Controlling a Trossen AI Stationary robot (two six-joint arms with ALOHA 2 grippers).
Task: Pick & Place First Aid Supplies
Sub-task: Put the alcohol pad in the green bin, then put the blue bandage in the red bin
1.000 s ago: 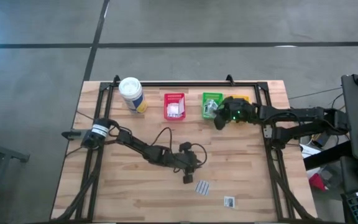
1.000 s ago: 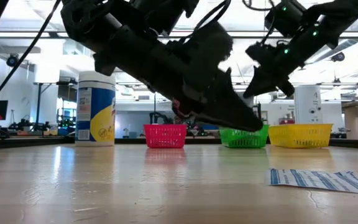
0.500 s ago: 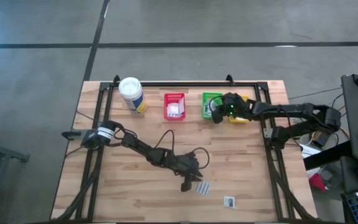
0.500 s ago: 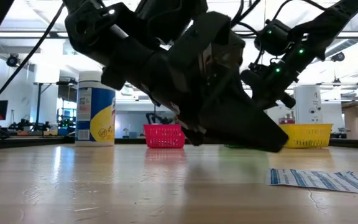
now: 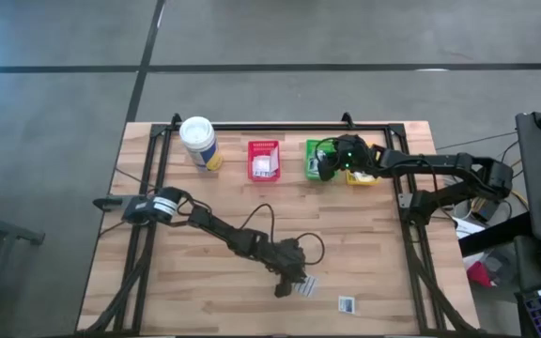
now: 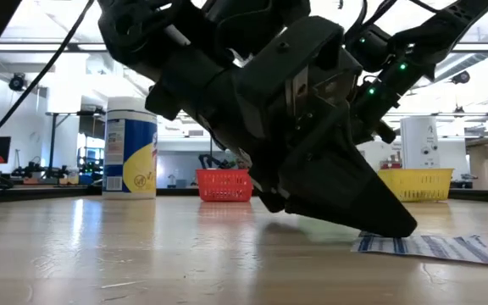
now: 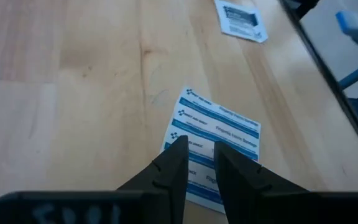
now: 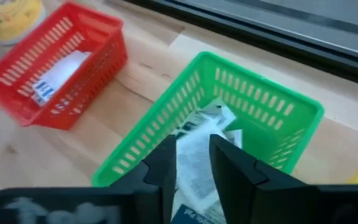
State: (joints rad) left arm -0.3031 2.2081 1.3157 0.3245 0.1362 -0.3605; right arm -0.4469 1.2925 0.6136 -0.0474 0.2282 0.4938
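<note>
At the near edge of the counter (image 5: 195,272) a small square packet (image 5: 346,303) lies alone. Just beyond it sits a blue-striped packet (image 7: 211,142), flat on the wood. The left claw (image 7: 198,157) is right down on this striped packet, its fingers parted only a narrow way, tips at the packet's near edge; nothing is grasped yet. In the low view the claw's tip meets the packet's end on the wood.

Farther back, along the far edge, stand a white canister (image 5: 199,142), a red basket (image 5: 264,161) with a packet already in it, a green basket (image 8: 272,118) and a yellow basket (image 6: 418,183). The right claw (image 8: 193,163) hangs over the green basket with a white packet (image 8: 194,152) showing between its fingers; whether it grips that packet or has let it go cannot be told. More white packets lie in the basket below.

Judging by this, two steps are in hand: a drop-off into the green basket on the right, and a pick-up of the striped packet on the left. Next the left claw would need to pinch the thin packet's edge without sliding it, then lift.
</note>
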